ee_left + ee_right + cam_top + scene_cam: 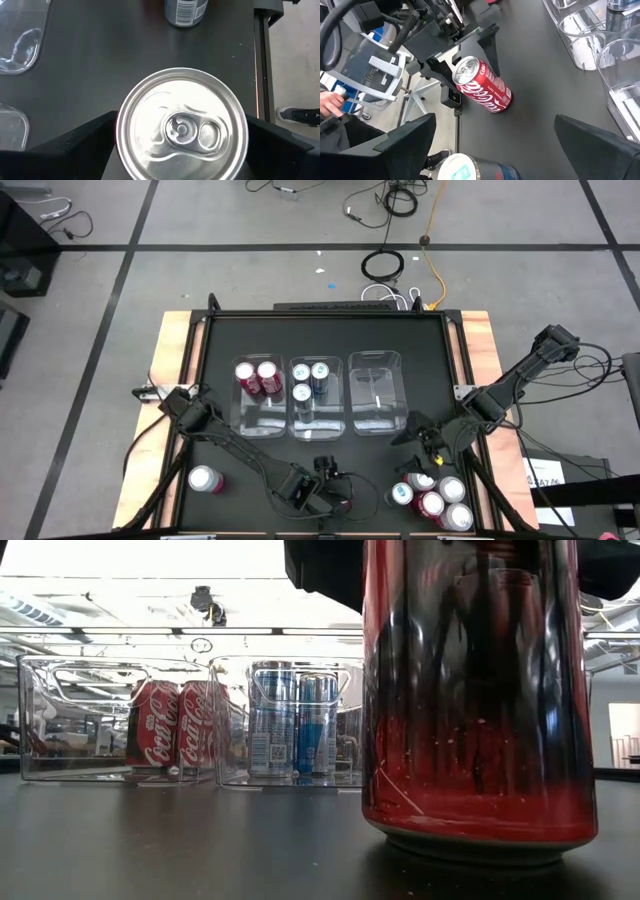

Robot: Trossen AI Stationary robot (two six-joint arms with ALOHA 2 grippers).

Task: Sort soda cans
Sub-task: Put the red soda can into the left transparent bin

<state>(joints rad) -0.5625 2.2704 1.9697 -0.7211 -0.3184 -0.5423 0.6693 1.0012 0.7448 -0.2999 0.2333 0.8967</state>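
A red soda can (182,125) stands upright near the table's front edge, and fills the right of the low view (480,690). My left gripper (181,120) is open, slanting down over it, with one finger on each side of the can's silver top; I see no touch. My right gripper (415,435) hangs open above the table's right part, holding nothing. Two red cans (258,377) stand in the left clear bin (240,425). Three blue cans (310,378) stand in the middle bin (318,430). The right bin (375,425) holds no can.
Several cans (432,495) stand grouped at the front right, just below my right gripper. A lone pink can (205,478) stands at the front left. A person's shoe (295,115) shows on the floor beside the table.
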